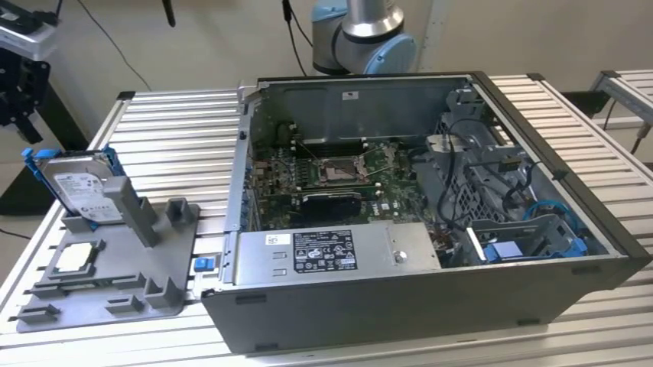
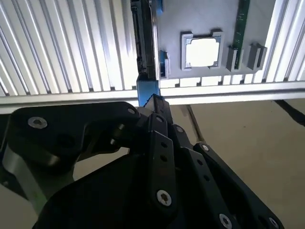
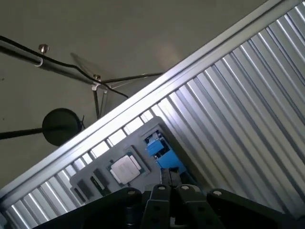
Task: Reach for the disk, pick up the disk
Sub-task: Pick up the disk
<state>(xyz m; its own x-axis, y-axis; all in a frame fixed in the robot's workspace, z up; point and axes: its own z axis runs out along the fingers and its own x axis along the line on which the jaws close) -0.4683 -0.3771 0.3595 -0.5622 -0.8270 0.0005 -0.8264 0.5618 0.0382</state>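
**Item:** disk (image 1: 84, 187), a flat silver-grey drive with a white label, framed by a blue carrier (image 1: 41, 164).

**Location:** It stands upright on its edge in a slot of the grey holder (image 1: 153, 252). This is at the exterior view's left, near the edge of the slatted surface (image 1: 173, 130) and well apart from the open computer case (image 1: 429, 306). In the second wrist view the disk (image 2: 144, 43) shows edge-on.

**Neighbour:** A small square chip (image 1: 76, 260) lies flat in the same holder, just beside the disk's slot.

**Pincer** (image 2: 153, 101)**:** The tips are drawn together and hold nothing. It hangs off the surface's edge, over the floor (image 2: 248, 143), and points at the blue end of the carrier. It is near the carrier, with no grip made.

**Status:** The reach appears to be in hand. The disk sits in its slot, not yet picked up.

**Handling (judged):**
- The metal body looks rigid and dense, so it is probably weighty for its bulk.
- The smooth faces could slip under a light squeeze.
- It is sensitive to knocks and should not be dropped or struck against the holder.
- The plastic carrier looks thinner and may flex, so it makes a poor sole grip.

**Hold (judged):** Grip across the two broad faces on the exposed upper part, clear of the holder's posts. A straight upward pull keeps it from jamming in the slot.
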